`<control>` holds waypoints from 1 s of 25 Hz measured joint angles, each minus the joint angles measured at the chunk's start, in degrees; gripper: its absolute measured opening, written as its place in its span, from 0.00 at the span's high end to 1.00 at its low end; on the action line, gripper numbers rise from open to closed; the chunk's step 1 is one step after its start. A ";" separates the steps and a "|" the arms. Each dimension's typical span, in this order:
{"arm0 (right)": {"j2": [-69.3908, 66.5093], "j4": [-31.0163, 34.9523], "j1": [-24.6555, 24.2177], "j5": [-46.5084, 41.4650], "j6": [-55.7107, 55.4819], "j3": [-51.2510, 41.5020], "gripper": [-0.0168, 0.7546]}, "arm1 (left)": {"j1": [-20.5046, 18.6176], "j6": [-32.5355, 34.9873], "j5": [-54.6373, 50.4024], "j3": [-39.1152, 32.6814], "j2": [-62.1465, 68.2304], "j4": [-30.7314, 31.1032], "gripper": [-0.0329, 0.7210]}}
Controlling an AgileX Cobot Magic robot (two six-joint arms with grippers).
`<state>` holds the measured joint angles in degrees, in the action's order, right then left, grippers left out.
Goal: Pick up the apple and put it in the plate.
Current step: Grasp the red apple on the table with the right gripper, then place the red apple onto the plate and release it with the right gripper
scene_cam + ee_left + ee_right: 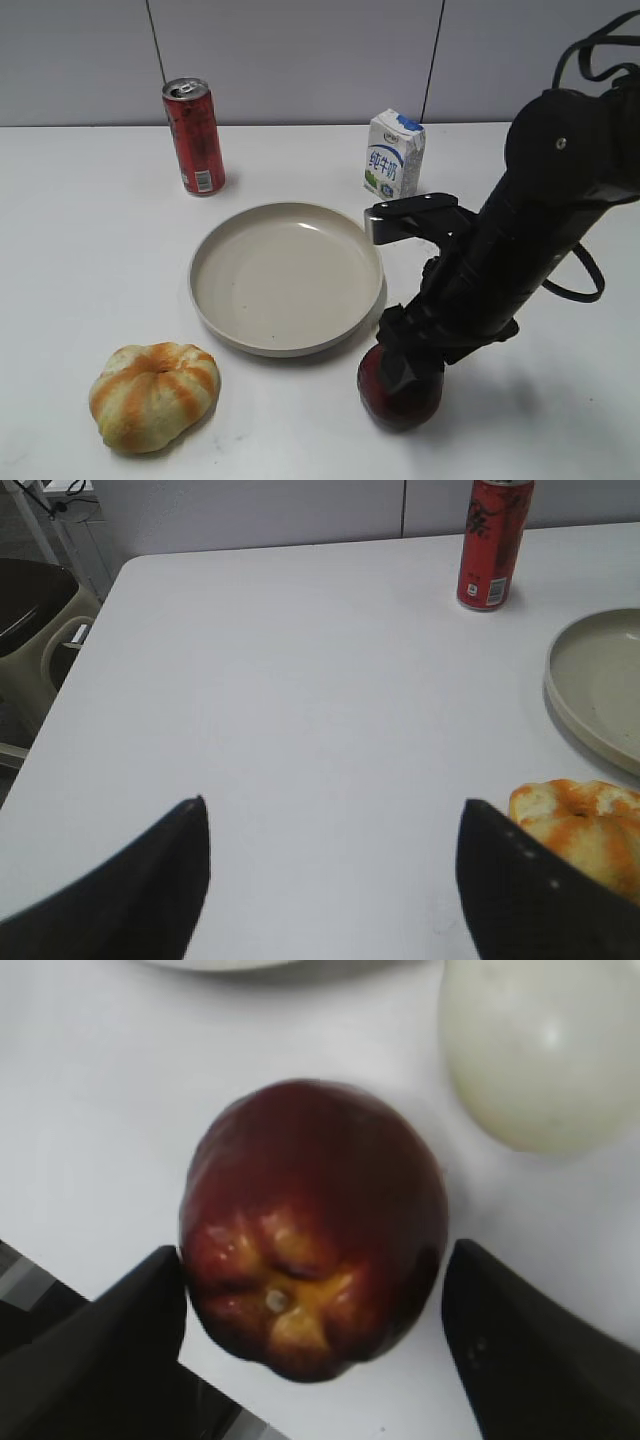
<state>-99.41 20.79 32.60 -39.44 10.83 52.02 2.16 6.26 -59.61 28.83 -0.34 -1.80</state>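
The dark red apple (402,398) rests on the white table, just off the front right rim of the beige plate (280,275). My right gripper (404,362) reaches down over it. In the right wrist view the apple (310,1190) lies between the fingers of the open right gripper (317,1250), orange-yellow end toward the camera. The left finger is at its side and a small gap shows at the right finger. My left gripper (335,820) is open and empty over bare table. It is out of the exterior view.
An orange-striped bun (155,393) lies front left, next to the left gripper's right finger (580,820). A red can (195,135) and a milk carton (393,153) stand behind the plate. A pale egg (540,1050) lies close beside the apple.
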 joint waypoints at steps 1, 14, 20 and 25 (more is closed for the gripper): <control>-0.07 0.07 0.00 0.54 0.00 0.00 0.17 | 0.00 0.00 0.00 0.00 0.00 0.00 0.18; -0.56 1.96 0.00 -5.61 -0.07 1.99 0.23 | 0.00 0.00 0.00 0.00 0.00 0.00 0.18; 0.12 2.02 0.00 -12.96 -0.13 12.80 0.23 | 0.00 0.00 0.00 0.00 0.00 0.00 0.18; -2.57 2.03 0.43 -13.12 -0.13 22.92 0.23 | 0.00 0.00 0.00 0.00 0.00 0.00 0.18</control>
<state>-101.99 22.81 33.03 -52.56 10.70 74.93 2.16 6.26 -59.61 28.83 -0.34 -1.80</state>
